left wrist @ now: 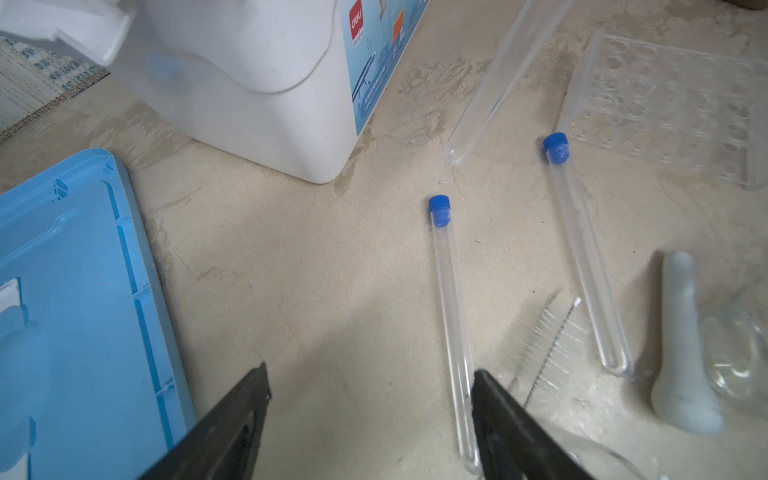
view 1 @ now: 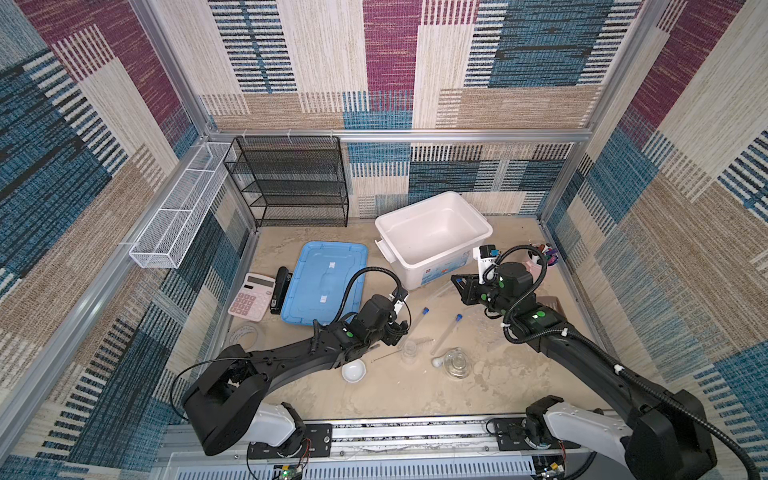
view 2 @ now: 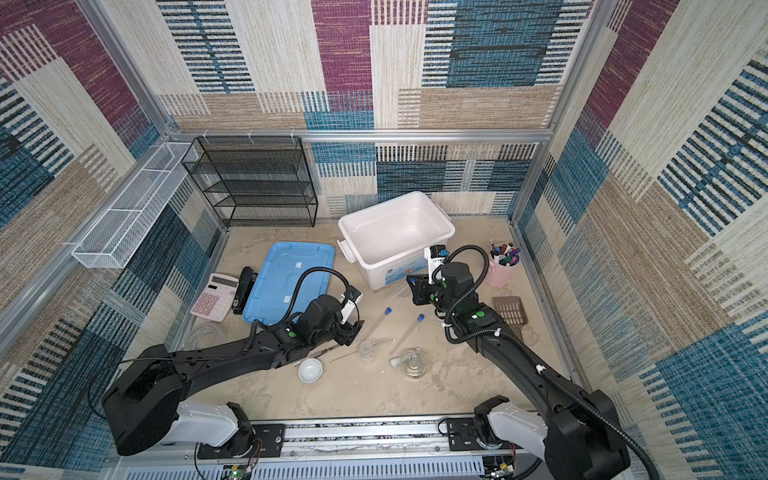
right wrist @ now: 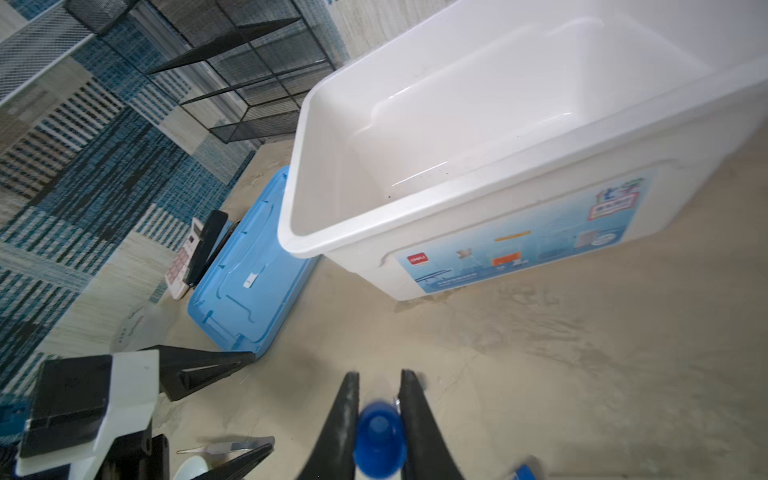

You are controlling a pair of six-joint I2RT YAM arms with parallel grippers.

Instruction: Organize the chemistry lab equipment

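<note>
Bright, flat, diffuse overhead light in all 4 views; shadows soft. White bin [view 1: 440, 264] is the hottest spot: inside near clipped, thin glare streaks on its floor in the right wrist view. Both top views sharp around the bin; patterned walls [view 1: 83, 166] stretch and splay far out from it, wide-angle. Left wrist view: soft shadow on the table [left wrist: 291, 257] in front of the bin corner, under the left gripper [left wrist: 370, 370]; bin handle [left wrist: 62, 29] near the lens hazy. Right wrist view: blue-capped test tube [right wrist: 379, 440] in the right gripper [right wrist: 379, 374] fully out of focus, bin beyond it reasonably sharp.
</note>
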